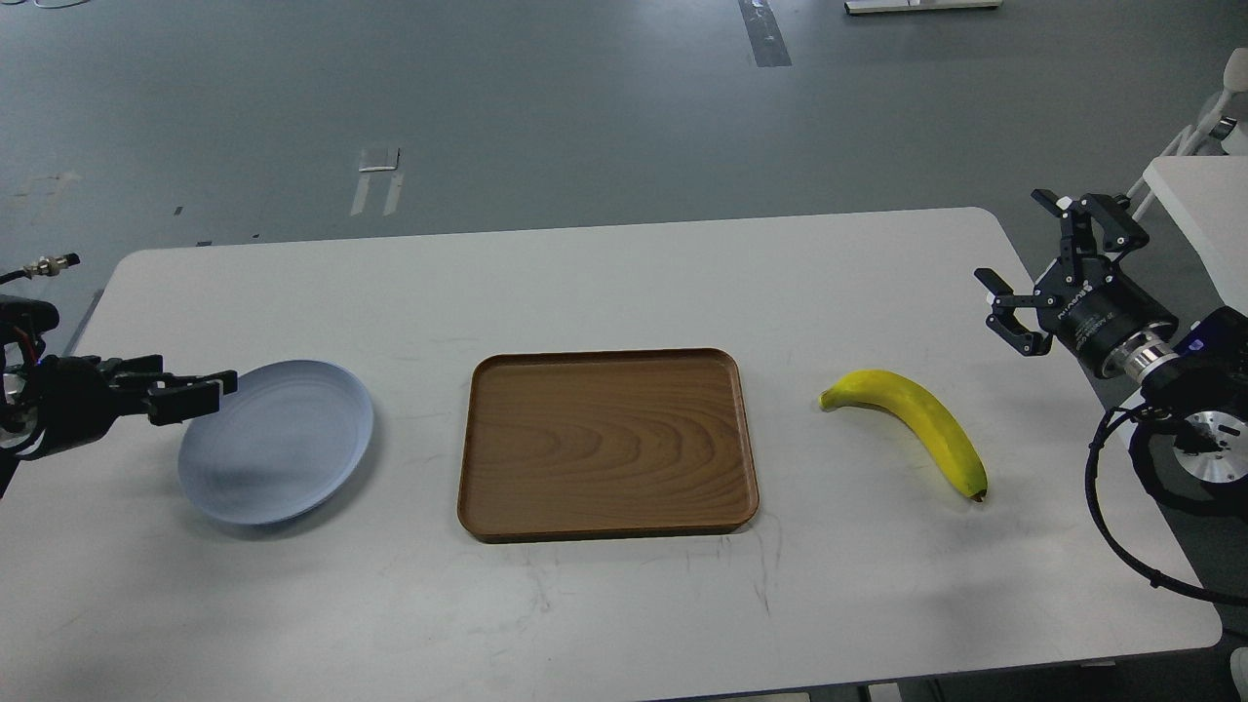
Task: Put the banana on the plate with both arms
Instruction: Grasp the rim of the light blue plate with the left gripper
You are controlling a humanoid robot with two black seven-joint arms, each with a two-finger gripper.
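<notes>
The yellow banana (916, 424) lies on the white table, right of the tray, its dark tip toward me. The pale blue-grey plate (283, 439) sits on the left side of the table. My left gripper (200, 392) is low at the plate's left rim, seen side-on and dark, so its fingers overlap; I cannot tell whether it touches the rim. My right gripper (1033, 258) is open and empty. It hovers over the table's right edge, up and to the right of the banana and well apart from it.
A brown rectangular wooden tray (604, 444) lies in the middle of the table between plate and banana. The white table (624, 283) ends beneath my right gripper. Another white table corner (1199, 195) stands at the far right.
</notes>
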